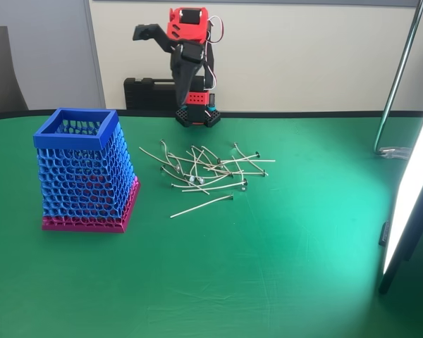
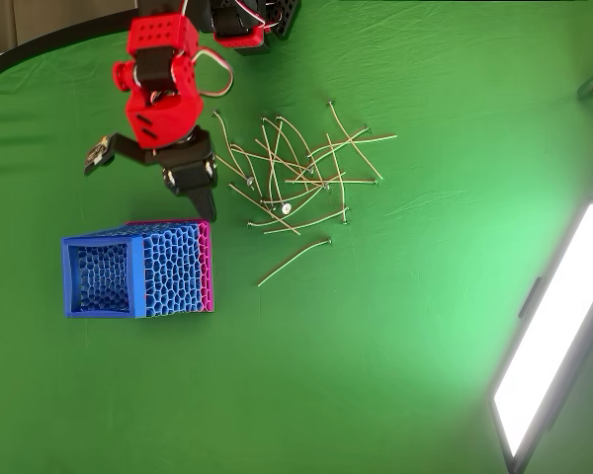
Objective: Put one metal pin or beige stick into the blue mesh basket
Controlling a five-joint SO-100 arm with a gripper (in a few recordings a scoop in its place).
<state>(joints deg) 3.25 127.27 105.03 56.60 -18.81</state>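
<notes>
- No stick is picked yet, I judge: the gripper (image 2: pixel 148 173) is raised, jaws nearly shut, no stick to be seen in them.
- Sticks (image 1: pixel 208 169) lie in a loose tangle on the green table (image 1: pixel 268 267), just right of the basket (image 1: pixel 84 172); 1 stick (image 2: pixel 295 260) lies apart.
- Next: descend on that lone stick and pinch it.
- Sticks are thin, pale, slightly curved; the basket is honeycomb mesh, blue above a pink base.

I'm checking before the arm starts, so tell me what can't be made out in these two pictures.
- Inside of the blue mesh basket: in the fixed view its walls hide the bottom; in the overhead view the mesh floor is too fine to tell whether a stick lies there.
- Pile of sticks: too thin and crossed to count in either view.
- Gripper: in the overhead view the arm's red body covers part of it.
</notes>
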